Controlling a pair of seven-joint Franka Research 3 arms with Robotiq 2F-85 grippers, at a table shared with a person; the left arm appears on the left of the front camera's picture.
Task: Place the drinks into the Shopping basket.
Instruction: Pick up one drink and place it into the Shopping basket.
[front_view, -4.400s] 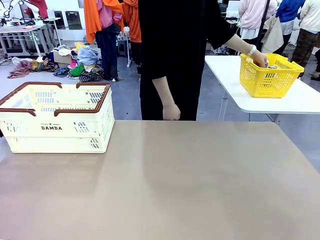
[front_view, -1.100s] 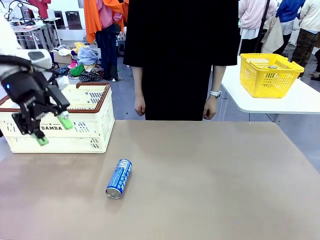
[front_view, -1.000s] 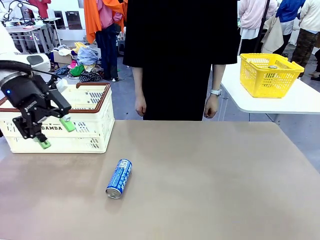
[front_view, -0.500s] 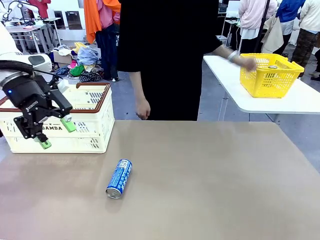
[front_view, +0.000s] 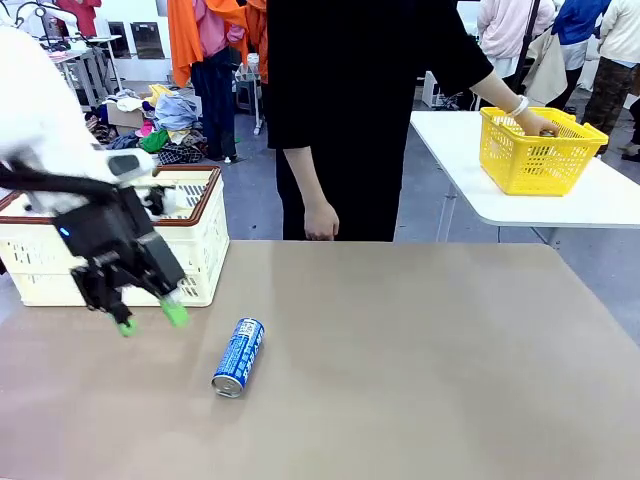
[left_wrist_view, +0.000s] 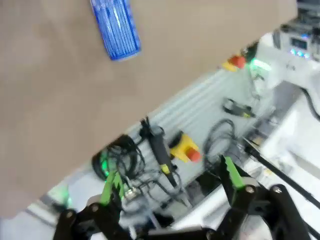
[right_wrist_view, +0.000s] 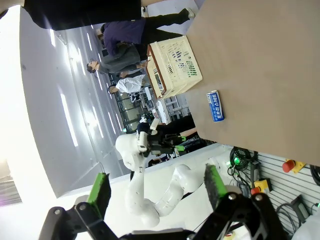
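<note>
Since half a second ago the left tool (front_view: 149, 320) has swung down from in front of the basket (front_view: 204, 240) toward the can (front_view: 238, 357), and the person's hand (front_view: 534, 122) has gone into the yellow basket (front_view: 540, 165), well behind the can to the right. Left tool hangs open over the bench (front_view: 430, 370), left of the can and slightly behind it, near but apart, with nothing between its green pads. The can lies on its side on the bench, silver top toward the robot, with the basket behind it to the left. White markings run along the can's blue side, too small to read; the left arm (front_view: 60, 140) covers the basket's front print. From the left wrist, blurred, the can (left_wrist_view: 115, 27) lies far beyond the spread tool (left_wrist_view: 172, 180), and the bench's (left_wrist_view: 55, 105) near edge shows with cables under it. From the right wrist, the right tool (right_wrist_view: 156, 186) stands open and empty, well apart from the can (right_wrist_view: 215, 106), with the basket (right_wrist_view: 175, 67) past the can.
</note>
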